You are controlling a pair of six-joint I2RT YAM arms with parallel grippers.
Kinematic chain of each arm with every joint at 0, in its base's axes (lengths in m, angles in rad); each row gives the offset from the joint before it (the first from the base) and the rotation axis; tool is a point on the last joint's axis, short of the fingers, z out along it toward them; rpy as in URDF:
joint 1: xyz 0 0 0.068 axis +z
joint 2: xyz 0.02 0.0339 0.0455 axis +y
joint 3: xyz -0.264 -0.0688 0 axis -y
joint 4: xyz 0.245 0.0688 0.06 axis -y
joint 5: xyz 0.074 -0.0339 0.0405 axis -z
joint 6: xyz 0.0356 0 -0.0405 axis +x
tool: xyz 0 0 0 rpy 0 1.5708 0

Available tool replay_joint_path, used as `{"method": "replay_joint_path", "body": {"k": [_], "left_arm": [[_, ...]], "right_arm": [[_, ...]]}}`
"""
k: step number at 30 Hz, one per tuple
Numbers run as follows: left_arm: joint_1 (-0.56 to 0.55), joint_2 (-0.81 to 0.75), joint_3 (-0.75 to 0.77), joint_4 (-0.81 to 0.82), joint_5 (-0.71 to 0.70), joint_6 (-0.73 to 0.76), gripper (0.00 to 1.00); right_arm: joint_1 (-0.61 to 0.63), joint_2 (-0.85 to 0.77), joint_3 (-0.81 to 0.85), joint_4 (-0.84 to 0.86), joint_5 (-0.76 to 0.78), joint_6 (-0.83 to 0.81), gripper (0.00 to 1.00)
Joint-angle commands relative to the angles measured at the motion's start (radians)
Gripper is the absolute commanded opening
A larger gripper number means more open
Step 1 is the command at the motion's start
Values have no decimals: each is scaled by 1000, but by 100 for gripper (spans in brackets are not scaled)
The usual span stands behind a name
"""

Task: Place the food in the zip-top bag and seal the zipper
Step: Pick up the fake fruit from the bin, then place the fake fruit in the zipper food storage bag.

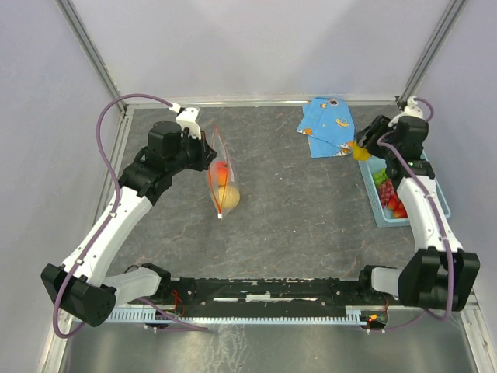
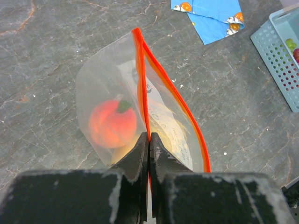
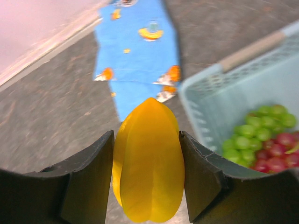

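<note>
The left gripper (image 2: 148, 136) pinches the orange-red zipper (image 2: 140, 70) of the clear, crinkly zip-top bag (image 2: 96, 79), well left of the light-blue basket (image 1: 379, 208). Inside are a peach (image 2: 112, 123) and a pale yellow fruit (image 1: 231, 199). The right gripper (image 3: 147, 135) clasps a ridged yellow fruit (image 3: 149, 172) just beside that basket.

The zip-top bag's (image 2: 100, 88) near end is lost behind the left gripper's (image 2: 149, 140) pinched fingers. A pale fruit (image 2: 168, 123) inside is only a smear through the plastic. The basket (image 2: 275, 51) runs off the right edge (the cloth (image 2: 210, 18) off the top). On the right wrist camera, the yellow fruit's (image 3: 149, 158) lower end just fits in view and the grapes (image 3: 261, 135) blur.
</note>
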Motion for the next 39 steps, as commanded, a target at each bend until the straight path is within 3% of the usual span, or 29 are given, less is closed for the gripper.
{"method": "replay_joint_path", "body": {"k": [1, 11, 23, 30, 39], "left_arm": [[3, -14, 8, 51, 55, -3, 3], [3, -25, 20, 52, 83, -12, 3], [2, -64, 25, 50, 64, -12, 3], [-1, -66, 24, 51, 72, -14, 3], [-1, -62, 24, 54, 95, -30, 3]], "right_arm": [[124, -108, 39, -65, -35, -27, 37], [446, -174, 147, -97, -76, -2, 36], [888, -21, 330, -55, 13, -28, 36], [1026, 76, 414, 16, 17, 2, 37], [1072, 213, 449, 86, 75, 135, 36]]}}
